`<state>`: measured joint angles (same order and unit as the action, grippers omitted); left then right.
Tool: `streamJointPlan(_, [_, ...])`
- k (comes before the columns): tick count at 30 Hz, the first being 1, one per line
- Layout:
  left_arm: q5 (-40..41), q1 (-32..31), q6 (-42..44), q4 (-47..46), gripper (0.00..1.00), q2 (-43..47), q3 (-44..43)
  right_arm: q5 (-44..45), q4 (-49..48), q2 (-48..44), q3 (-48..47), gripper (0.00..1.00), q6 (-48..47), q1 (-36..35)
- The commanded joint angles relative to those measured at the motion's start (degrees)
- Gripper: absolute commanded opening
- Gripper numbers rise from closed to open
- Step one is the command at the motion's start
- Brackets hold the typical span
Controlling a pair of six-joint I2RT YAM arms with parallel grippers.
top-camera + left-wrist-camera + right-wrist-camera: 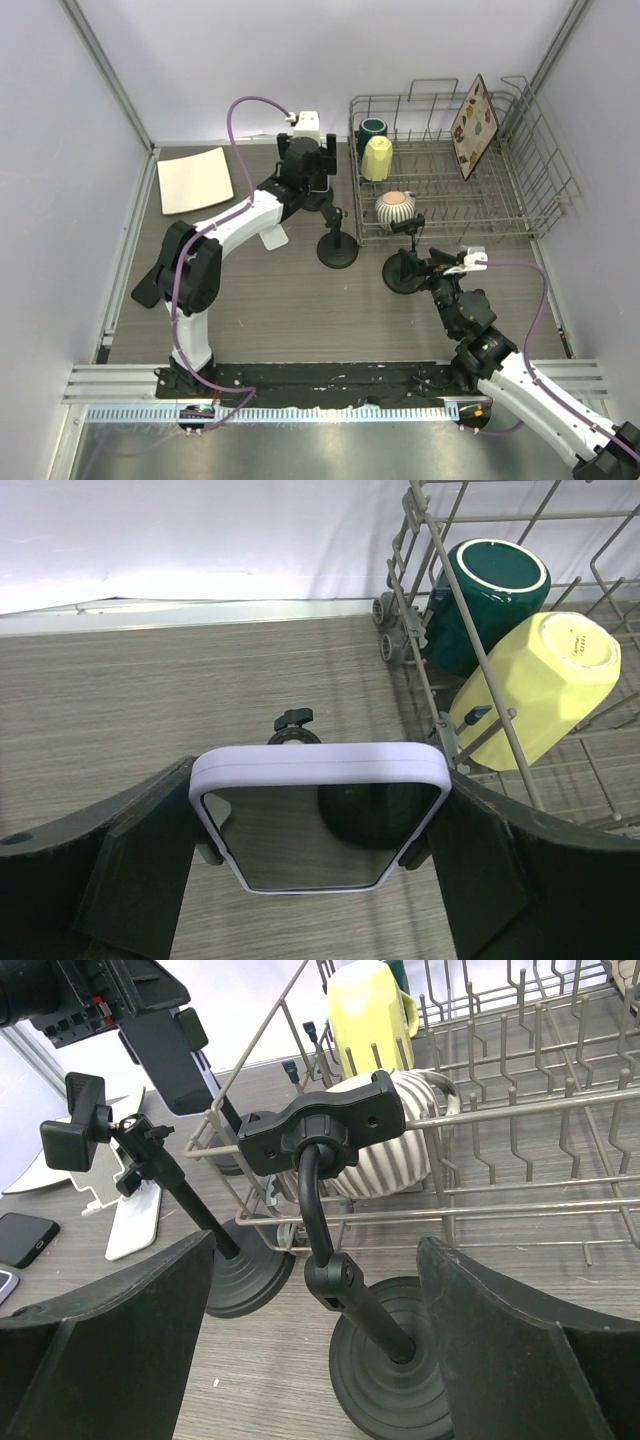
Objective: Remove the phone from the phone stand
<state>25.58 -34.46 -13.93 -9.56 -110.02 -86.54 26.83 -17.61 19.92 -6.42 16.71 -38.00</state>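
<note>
My left gripper (320, 810) is shut on the phone (318, 770), which has a pale lavender case and a dark screen and is still on its own black stand. In the right wrist view the phone (168, 1055) is up and to the right of the empty clamp (75, 1132) of another black phone stand (337, 250). A second black stand (392, 1365) with an empty clamp (325, 1130) stands nearer. My right gripper (315, 1260) is open, its fingers on either side of that stand's stem, not touching it.
A wire dish rack (520, 195) at the back right holds a green cup (372, 128), a yellow cup (377, 158), a striped bowl (397, 207) and a patterned board (473, 125). A cream square plate (195, 180) lies at the back left. A white stand (272, 238) and another dark phone (25, 1238) lie left of the stands.
</note>
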Motion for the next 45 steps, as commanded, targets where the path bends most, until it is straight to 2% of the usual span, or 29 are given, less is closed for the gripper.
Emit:
streamJointPlan(1, [1.58, -0.35, -1.62, -2.92, 0.84, 0.42, -2.67, -0.2, -2.61, 0.29, -1.23, 0.87, -0.19, 0.21])
streamJointPlan(5, [0.09, -0.35, -2.15, -2.83, 0.64, 2.08, -2.14, -0.11, -2.43, -0.15, -1.23, 0.87, -0.27, 0.21])
streamJointPlan(6, [-0.09, -0.35, -2.15, -2.83, 0.55, 2.61, -1.97, -0.11, -2.35, -0.23, -1.32, 0.87, -0.27, 0.12])
streamJointPlan(8, [-0.53, -0.26, -2.15, -3.01, 0.45, 4.1, -1.7, -0.11, -2.35, -0.24, -1.32, 0.87, -0.36, 0.21])
streamJointPlan(9, [-0.53, -0.26, -1.8, -3.18, 0.35, 4.54, -1.7, -0.02, -2.35, -0.24, -1.23, 0.87, -0.45, 0.21])
streamJointPlan(12, [-0.1, -0.26, 0.12, -3.53, 0.24, 6.39, -1.88, -0.2, -2.26, -0.32, -1.41, 0.87, -0.62, 0.2])
streamJointPlan(19, [0.78, 1.15, 4.96, -4.5, 0.15, 10.43, -3.54, -0.64, -2.17, -0.94, -1.41, 0.87, -1.06, 0.21])
streamJointPlan(28, [-0.97, 2.55, 8.48, -2.57, 0.13, 21.32, -3.72, -1.69, -1.82, -1.64, -1.67, 0.86, -2.38, 0.21])
streamJointPlan(34, [-6.41, 2.64, 6.38, 6.21, 0.12, 30.55, -3.11, -2.92, -0.5, -2.87, -2.55, 0.85, -3.53, 0.21])
streamJointPlan(38, [-12.21, 2.64, 4.97, 18.4, 0.12, 36.0, -2.93, -3.62, -0.32, -2.96, -2.73, 0.84, -4.31, 0.29])
streamJointPlan(41, [-17.84, 2.64, 3.57, 24.21, 0.13, 40.75, -0.48, -5.38, -0.5, -2.52, -3.34, 0.83, -5.19, 0.29])
streamJointPlan(45, [-24.24, 2.64, 1.37, 27.93, 0.14, 47.51, 7.16, -7.4, 0.9, -1.99, -5.27, 0.82, -5.63, 0.2])
